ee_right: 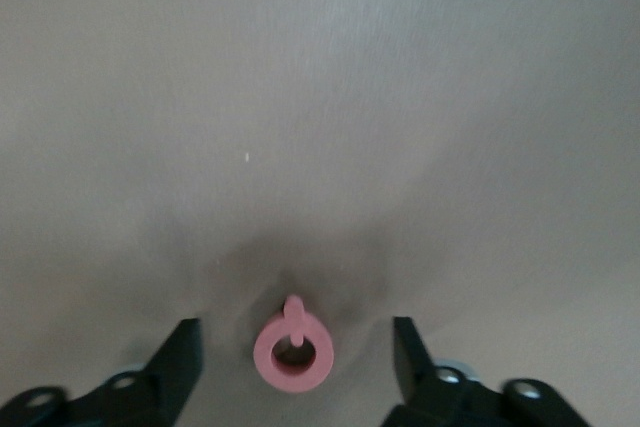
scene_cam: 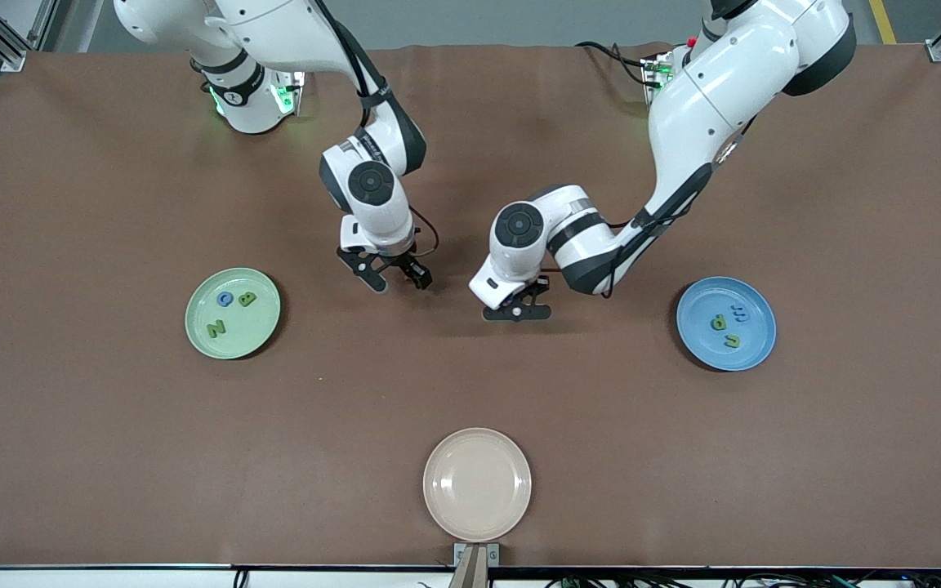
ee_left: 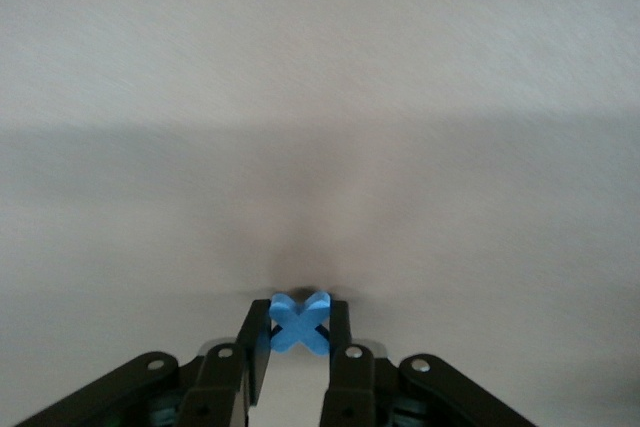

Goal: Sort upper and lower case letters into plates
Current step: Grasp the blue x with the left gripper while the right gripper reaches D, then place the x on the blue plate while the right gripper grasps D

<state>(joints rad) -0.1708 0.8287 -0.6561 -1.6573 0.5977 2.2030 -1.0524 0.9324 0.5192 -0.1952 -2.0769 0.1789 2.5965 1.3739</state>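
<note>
While down at mid-table between green plate [scene_cam: 233,314] and blue plate [scene_cam: 726,323]: left gripper [ee_left: 298,332] clamped on blue X [ee_left: 299,322]; right gripper [ee_right: 296,357] spread wide around pink letter [ee_right: 294,351], not touching.

Letters [scene_cam: 232,310] in both plates [scene_cam: 206,336]; third plate [scene_cam: 477,484] nearest camera.

I note a brown bench [scene_cam: 111,425] covered edge to edge by a cloth-like mat. A cream-beige plate [scene_cam: 477,484] sits at the edge nearest the front camera, midway between the arms' ends, nothing on it. A metal bracket [scene_cam: 474,562] stands just beside it.
</note>
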